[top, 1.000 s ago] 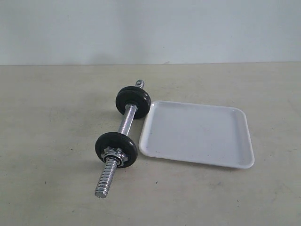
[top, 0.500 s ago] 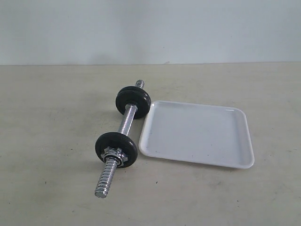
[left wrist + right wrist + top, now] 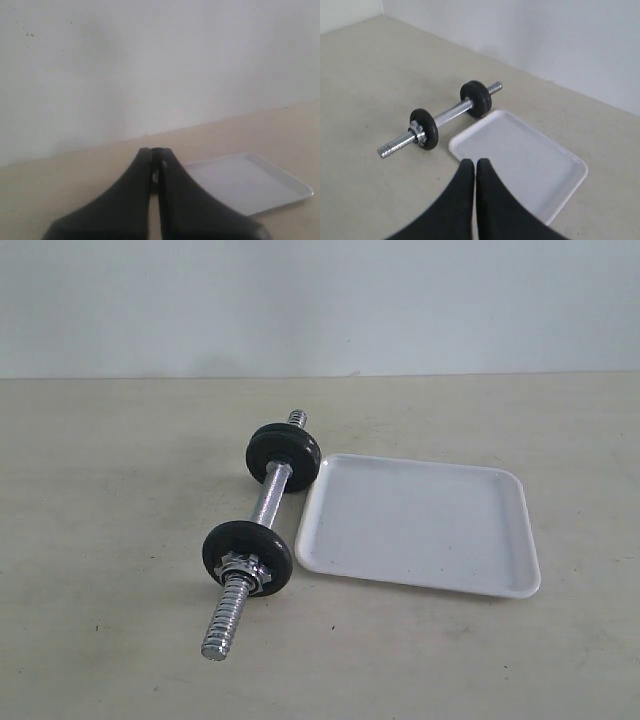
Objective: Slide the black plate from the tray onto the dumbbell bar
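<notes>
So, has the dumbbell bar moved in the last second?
No. In the exterior view the dumbbell bar lies where it did, its far disc by the same corner of the tray.

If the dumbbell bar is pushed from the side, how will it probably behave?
The dumbbell bar would likely roll, since it rests on round black discs. Its chrome look suggests stiff, heavy metal.
</notes>
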